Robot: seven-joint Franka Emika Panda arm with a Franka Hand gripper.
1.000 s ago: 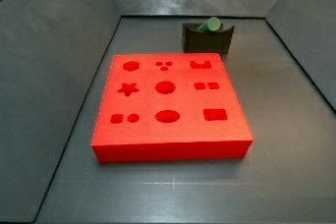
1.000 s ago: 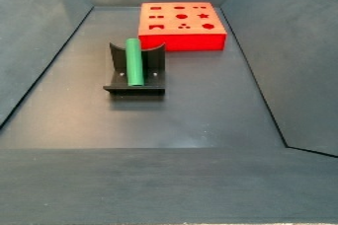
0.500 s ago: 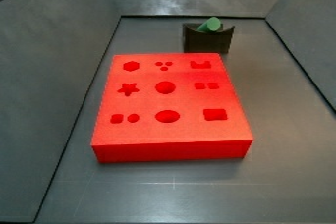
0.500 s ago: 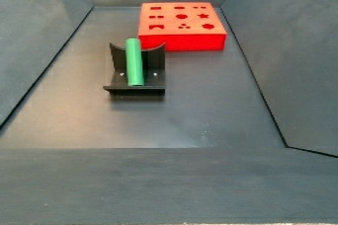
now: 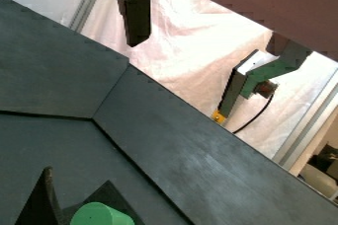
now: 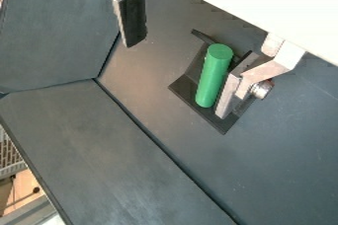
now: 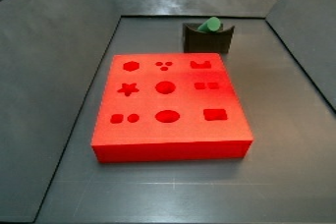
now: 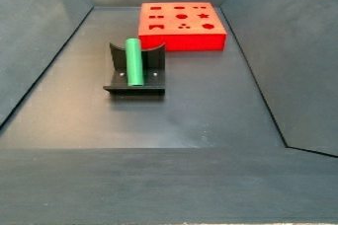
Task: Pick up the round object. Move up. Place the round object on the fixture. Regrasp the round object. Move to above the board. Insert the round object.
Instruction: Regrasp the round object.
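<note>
Peg rests on the fixture, jaws high above it

The round object (image 6: 212,74) lies along the fixture (image 8: 133,72), 1 end raised; the gripper (image 6: 192,46) hangs well above, jaws wide apart and empty, off to one side. The board (image 8: 183,25) stands apart.

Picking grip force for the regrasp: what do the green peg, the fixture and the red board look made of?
Green peg: likely plastic, smooth, even colour, soft sheen. Fixture: dark matte, plastic or coated metal; cannot tell. Red board: uniform matte red, probably plastic, clean-edged holes. Gripper, above the peg in a wrist view: silver metal-looking fingers, open, empty.
</note>
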